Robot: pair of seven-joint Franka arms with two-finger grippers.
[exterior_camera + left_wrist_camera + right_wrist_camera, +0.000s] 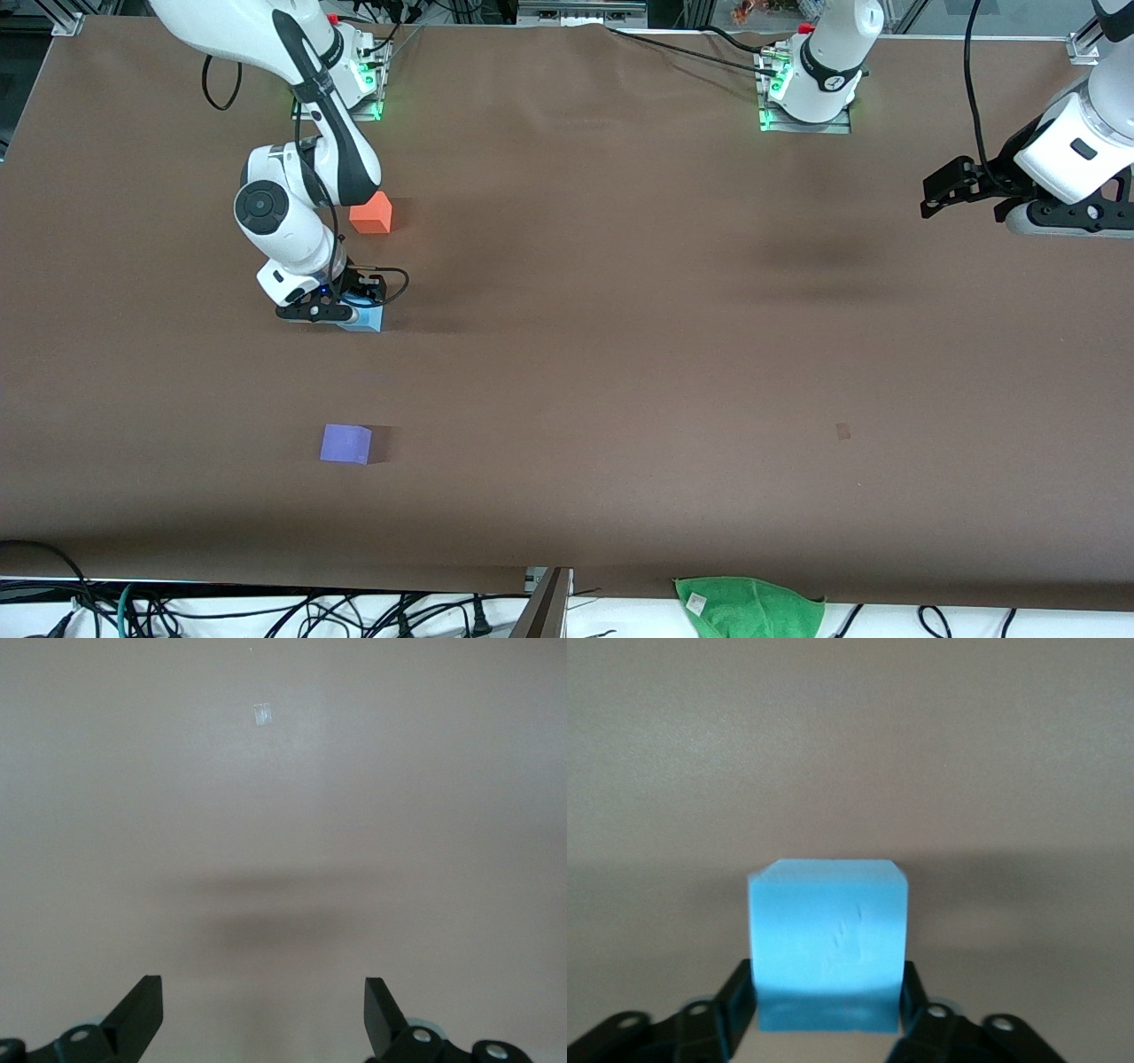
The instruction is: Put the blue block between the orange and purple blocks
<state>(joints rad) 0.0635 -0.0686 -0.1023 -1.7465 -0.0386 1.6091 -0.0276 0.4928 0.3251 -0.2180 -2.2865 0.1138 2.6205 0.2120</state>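
The blue block (pixel 365 318) sits low at the table between the orange block (pixel 371 213), which lies farther from the front camera, and the purple block (pixel 345 443), which lies nearer. My right gripper (pixel 341 310) is opening around the blue block. In the right wrist view the blue block (pixel 828 943) fills the gap between the black fingers (pixel 735 992), which stand at its two sides. My left gripper (pixel 941 190) is open and empty, waiting over the left arm's end of the table. It also shows in the left wrist view (pixel 263 992), over bare tabletop.
A green cloth (pixel 749 607) lies at the table edge nearest the front camera. A small tape mark (pixel 842 431) is on the brown surface, also in the left wrist view (pixel 262 714). Cables hang below that edge.
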